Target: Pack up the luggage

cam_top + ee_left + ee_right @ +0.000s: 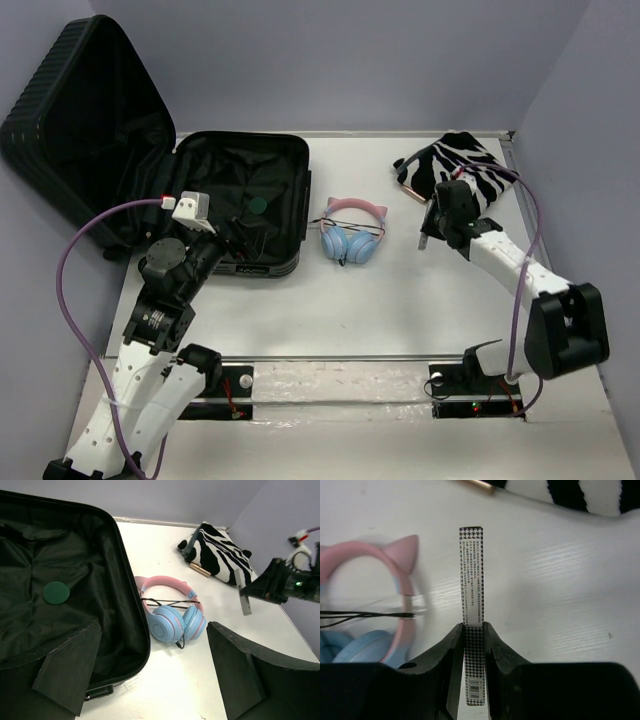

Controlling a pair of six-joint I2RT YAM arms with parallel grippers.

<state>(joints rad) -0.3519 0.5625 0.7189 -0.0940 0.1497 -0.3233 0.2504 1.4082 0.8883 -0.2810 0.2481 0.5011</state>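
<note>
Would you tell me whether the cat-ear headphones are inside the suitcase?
No, the cat-ear headphones lie on the table beside the open suitcase.

Counted all items, top + wrist views. Found: luggage [155, 145] x1; headphones [352, 232], pink/blue w/ cat ears, x1 pr; zebra pouch [470, 165] x1; green disc [258, 205] x1; houndstooth box [471, 580], slim, x1; gold tube [200, 570] x1. Grippers seen: 2, i.e. left gripper [152, 626] and right gripper [473, 626].

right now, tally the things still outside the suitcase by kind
headphones: 1
zebra pouch: 1
gold tube: 1
slim checked box, held in the right end effector: 1
total: 4
</note>
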